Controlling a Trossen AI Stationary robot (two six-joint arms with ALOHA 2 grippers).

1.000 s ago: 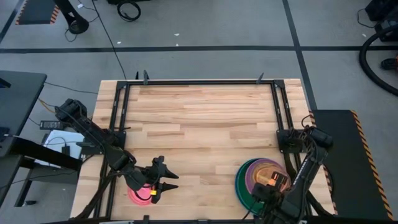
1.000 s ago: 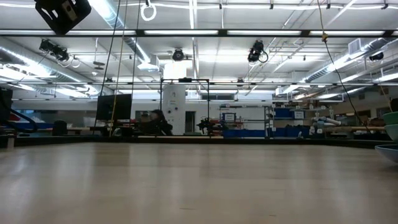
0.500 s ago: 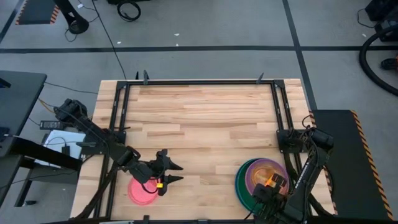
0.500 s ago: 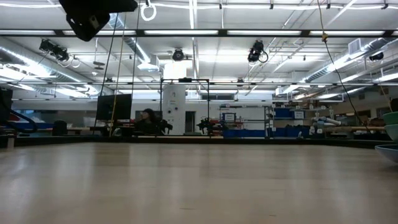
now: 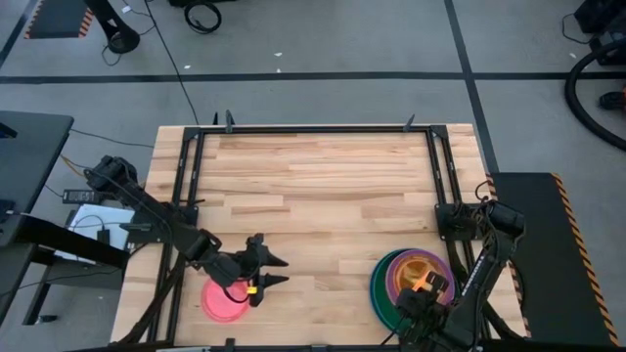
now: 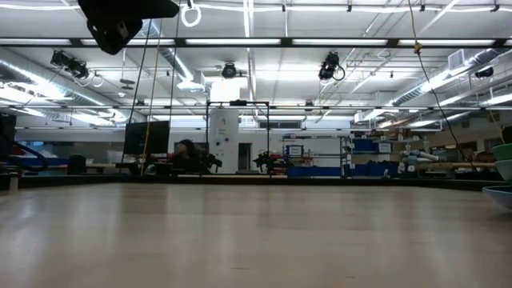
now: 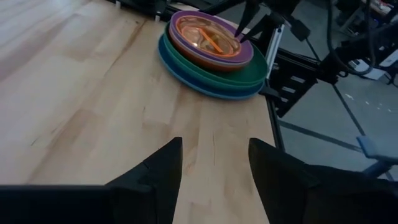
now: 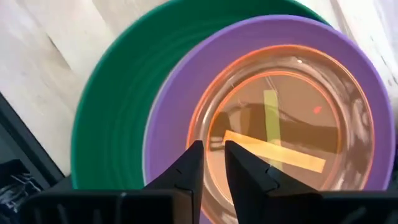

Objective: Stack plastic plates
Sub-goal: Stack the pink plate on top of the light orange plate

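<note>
Two stacks occupy the table (image 5: pixel 313 186): a pink plate (image 5: pixel 221 301) lies at the near left edge, while an orange plate (image 8: pixel 280 149) sits inside a purple plate (image 8: pixel 174 118) on a green plate (image 8: pixel 112 118) at the near right. The right gripper (image 8: pixel 212 163) hovers just over the orange plate's rim, its fingers a narrow gap apart with nothing between them; the plate looks released. To finish the step well, the right arm should probably lift straight up before swinging away, so a fingertip does not catch the rim and drag the plate off centre. The left gripper (image 7: pixel 214 165) stands about half open and empty beside the pink plate, aimed across the bare wood toward the right stack. Compared with a second ago, the left gripper has moved off the pink plate toward the table's middle, leaving it more exposed, and the right gripper's fingers have parted slightly.
</note>
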